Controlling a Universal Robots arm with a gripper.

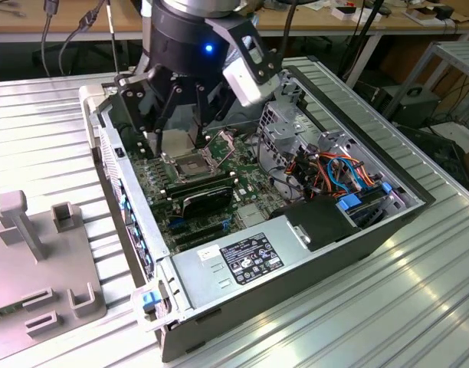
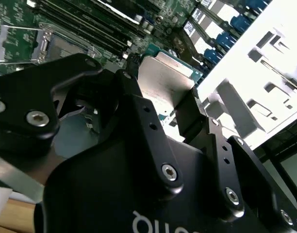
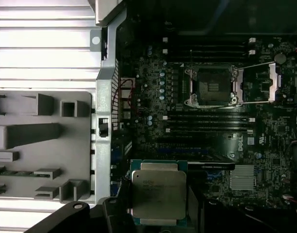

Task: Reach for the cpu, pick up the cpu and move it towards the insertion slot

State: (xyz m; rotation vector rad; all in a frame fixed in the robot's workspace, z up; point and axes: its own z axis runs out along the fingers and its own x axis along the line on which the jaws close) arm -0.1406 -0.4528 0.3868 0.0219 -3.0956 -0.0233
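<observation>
The cpu point(image 3: 158, 193) is a square chip with a silver lid and a green rim, and my gripper point(image 3: 158, 211) is shut on it by two opposite edges. In the second wrist view the cpu point(image 2: 164, 77) sits between the black fingers point(image 2: 139, 104) of the gripper point(image 2: 165, 99). In the exterior view the gripper point(image 1: 175, 136) hangs inside the open computer case with the cpu point(image 1: 177, 144) just above the insertion slot point(image 1: 190, 165). The insertion slot point(image 3: 211, 86) has a silver frame and a dark centre, and its hinged plate point(image 3: 257, 83) is swung open beside it.
Long black memory slots point(image 3: 206, 121) run alongside the socket. A smooth black upright card stands close to the socket, with the power supply point(image 1: 234, 261) on the near side of the case. Coloured cables point(image 1: 338, 172) and a metal drive cage point(image 1: 284, 126) fill the case's other half. A grey fixture tray point(image 1: 35, 261) lies outside the case.
</observation>
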